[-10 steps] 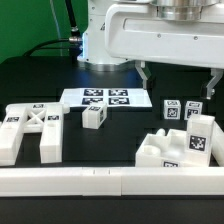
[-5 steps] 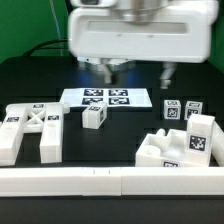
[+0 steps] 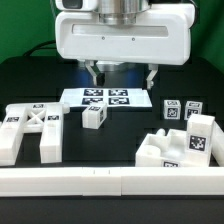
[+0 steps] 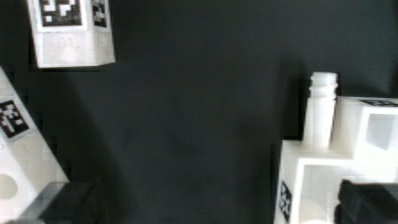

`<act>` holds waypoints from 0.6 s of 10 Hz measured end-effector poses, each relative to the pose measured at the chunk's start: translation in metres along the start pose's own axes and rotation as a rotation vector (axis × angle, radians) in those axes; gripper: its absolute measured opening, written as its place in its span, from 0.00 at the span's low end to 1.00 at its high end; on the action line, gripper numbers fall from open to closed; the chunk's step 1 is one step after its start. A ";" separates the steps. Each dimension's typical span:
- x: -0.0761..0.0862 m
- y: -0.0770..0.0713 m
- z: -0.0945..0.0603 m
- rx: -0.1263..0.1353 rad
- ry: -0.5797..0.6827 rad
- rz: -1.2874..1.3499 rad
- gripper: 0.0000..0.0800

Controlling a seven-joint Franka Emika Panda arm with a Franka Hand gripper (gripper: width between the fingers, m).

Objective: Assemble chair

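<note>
The gripper (image 3: 122,76) hangs over the near side of the table (image 3: 125,138), jaws spread wide with nothing between them, so it's carrying nothing. Right below it lies bare black table. Farther back is the marker board (image 3: 107,98), and just in front of that, toward the camera, sits the small tagged cube (image 3: 94,117). The chair itself is in pieces. The X-braced panel (image 3: 30,126) lies at the exterior view's left and the seat slab (image 3: 160,155) at its right. A tall tagged block (image 3: 200,135) sits at the slab's right end, on it or just beside it, I can't tell which. Two leg blocks (image 3: 172,110) stand side by side beyond. Nothing looks joined, so I'd call this the very start, with a first pick coming. The wrist view gives bare black table in the middle and white parts at the edges, one carrying an upright peg (image 4: 324,100). Now the dangers. A straight descent from here comes down between the panel and the slab, close to both, so the arm must shift toward the cube first. That cube looks light and sits slightly turned. If one finger touches before the other, or the pads meet corners rather than flat faces, it could skid, twist or tip away. Come down too low near the pegged piece and a finger could snag that peg and drag the part out of place.
</note>
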State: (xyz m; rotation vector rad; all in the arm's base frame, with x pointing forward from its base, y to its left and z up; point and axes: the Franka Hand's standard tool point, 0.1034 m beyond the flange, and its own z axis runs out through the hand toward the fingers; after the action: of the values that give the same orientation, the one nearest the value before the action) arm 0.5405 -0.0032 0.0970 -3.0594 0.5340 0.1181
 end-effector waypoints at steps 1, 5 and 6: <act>0.000 0.008 0.001 0.002 -0.004 0.000 0.81; -0.015 0.055 0.020 -0.024 -0.041 0.017 0.81; -0.016 0.054 0.021 -0.025 -0.043 0.016 0.81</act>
State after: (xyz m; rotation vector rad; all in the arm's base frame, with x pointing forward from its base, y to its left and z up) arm 0.5058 -0.0481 0.0764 -3.0691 0.5587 0.1915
